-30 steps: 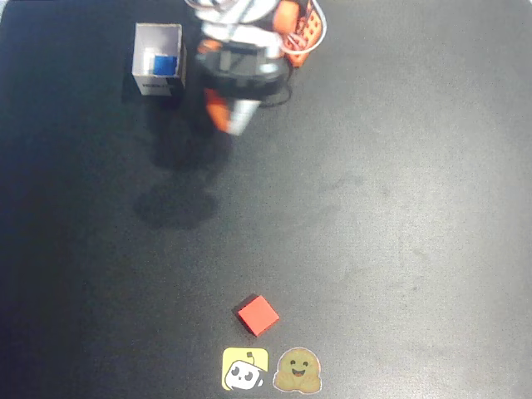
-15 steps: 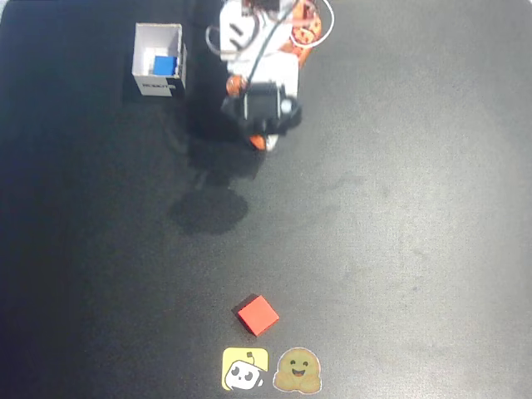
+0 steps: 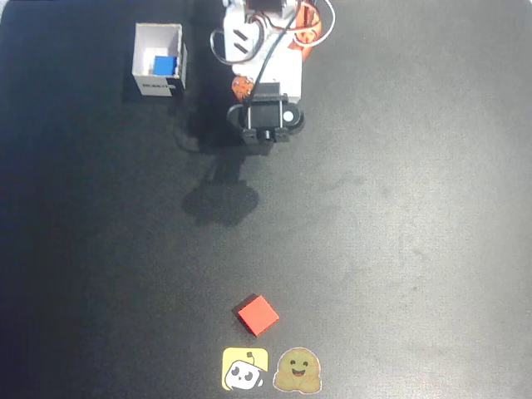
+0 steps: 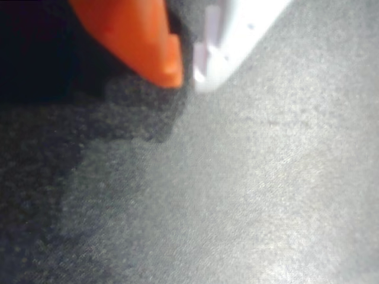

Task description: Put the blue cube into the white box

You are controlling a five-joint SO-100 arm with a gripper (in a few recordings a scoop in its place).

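Note:
The blue cube (image 3: 164, 64) lies inside the white box (image 3: 143, 50) at the top left of the overhead view, free of any grip. The box's dark label faces the lower side. My arm (image 3: 264, 83) is folded up at the top middle, to the right of the box and apart from it. In the wrist view my gripper (image 4: 187, 75) hangs over bare dark table, its orange finger (image 4: 148, 41) and white finger (image 4: 231, 35) meeting at the tips with nothing between them.
A red cube (image 3: 258, 315) sits near the bottom edge, with two cartoon stickers (image 3: 271, 370) just below it. The arm's shadow (image 3: 220, 202) falls on the black table (image 3: 399, 216) below the arm.
The arm has swung right, away from the box, and come down lower. Its shadow shifted right with it. The blue cube and red cube stayed put.

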